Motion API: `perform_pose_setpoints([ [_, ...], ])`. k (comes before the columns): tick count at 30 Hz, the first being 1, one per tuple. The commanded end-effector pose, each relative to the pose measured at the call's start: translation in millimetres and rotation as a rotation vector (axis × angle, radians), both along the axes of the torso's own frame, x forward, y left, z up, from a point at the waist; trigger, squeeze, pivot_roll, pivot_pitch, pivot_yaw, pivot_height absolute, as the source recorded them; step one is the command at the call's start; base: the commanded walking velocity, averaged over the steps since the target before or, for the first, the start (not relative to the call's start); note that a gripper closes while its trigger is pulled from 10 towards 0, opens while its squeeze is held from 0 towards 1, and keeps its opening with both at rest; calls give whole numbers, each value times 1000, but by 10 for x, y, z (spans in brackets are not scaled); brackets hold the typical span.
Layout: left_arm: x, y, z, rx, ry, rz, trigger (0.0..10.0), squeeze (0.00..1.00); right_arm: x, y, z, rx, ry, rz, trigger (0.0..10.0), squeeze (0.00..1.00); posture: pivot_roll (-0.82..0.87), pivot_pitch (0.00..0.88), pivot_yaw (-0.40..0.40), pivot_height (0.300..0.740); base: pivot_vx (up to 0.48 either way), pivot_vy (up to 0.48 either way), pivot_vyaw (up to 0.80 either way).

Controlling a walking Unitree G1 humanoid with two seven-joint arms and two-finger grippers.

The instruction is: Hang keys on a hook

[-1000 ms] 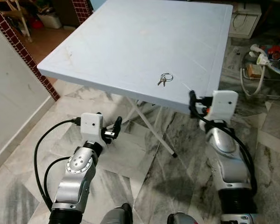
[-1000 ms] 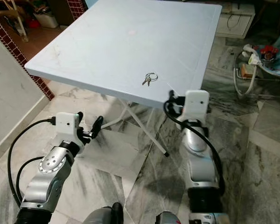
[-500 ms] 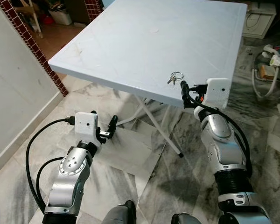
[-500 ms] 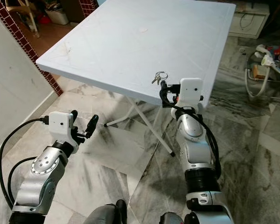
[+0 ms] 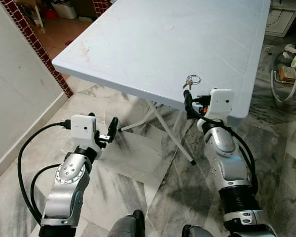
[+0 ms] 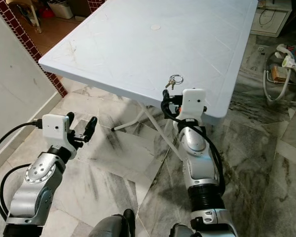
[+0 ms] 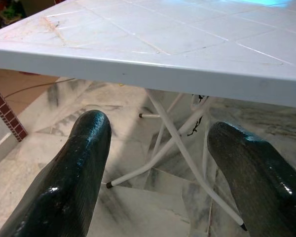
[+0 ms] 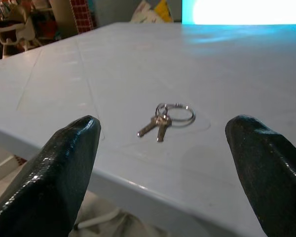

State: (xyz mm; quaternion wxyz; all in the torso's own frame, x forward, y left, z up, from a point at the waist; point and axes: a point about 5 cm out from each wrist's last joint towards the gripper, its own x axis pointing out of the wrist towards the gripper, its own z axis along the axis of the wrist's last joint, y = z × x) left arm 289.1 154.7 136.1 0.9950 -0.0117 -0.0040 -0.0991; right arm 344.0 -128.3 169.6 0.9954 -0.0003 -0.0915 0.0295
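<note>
A big white folding table (image 5: pixel 153 44) stands on a grey marble floor (image 5: pixel 138 168). Two small keys on a ring (image 5: pixel 191 81) lie flat on the tabletop, close to the near edge, w/ nothing touching them. The right gripper (image 5: pixel 189 104) is up at that table edge, just beside the keys but not on them. In the right wrist view its two black fingers (image 8: pixel 64 168) are spread wide apart, one on each side of the keys (image 8: pixel 165 118), and they hold nothing. The keys sit a bit past the fingertips, the ring part farther from the gripper than the key blades. The left gripper (image 5: pixel 110 129) hangs out in front of the table & a bit above the top's height, over the floor. Its fingers (image 7: pixel 74 177) are wide apart too and hold nothing. Between them you can see the table's thick white edge and its thin white crossed legs (image 7: pixel 172 143) underneath. A dark red brick strip (image 5: pixel 34 44) runs along the pale wall (image 5: pixel 15 108) on the robot's left. On the right, past the table, some cables and small stuff (image 5: pixel 286 69) lie on the floor, too small to tell what.
</note>
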Motion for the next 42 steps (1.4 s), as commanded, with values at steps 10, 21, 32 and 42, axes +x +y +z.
perform_pose_setpoints([
  [10, -11, 7, 21, 9, 6, -18, 10000, 0, -36, -99, 67, -42, -52, -96, 10000, 0, 85, 213, 143, 740, 85, 0, 0],
  [21, -8, -18, 18, 4, 9, -31, 10000, 0, -80, -102, 50, -60, -57, -117, 10000, 0, 78, 214, 143, 740, 323, 0, 0],
  [32, -3, -23, 2, 8, 19, -38, 10000, 0, -115, -93, 33, -72, -55, -132, 10000, 0, 72, 212, 146, 740, 349, 0, 0],
  [42, -44, -30, -50, 15, 42, -45, 10000, 0, -230, 86, -86, -68, -15, -66, 10000, 0, 74, 215, 145, 740, 154, 0, 0],
])
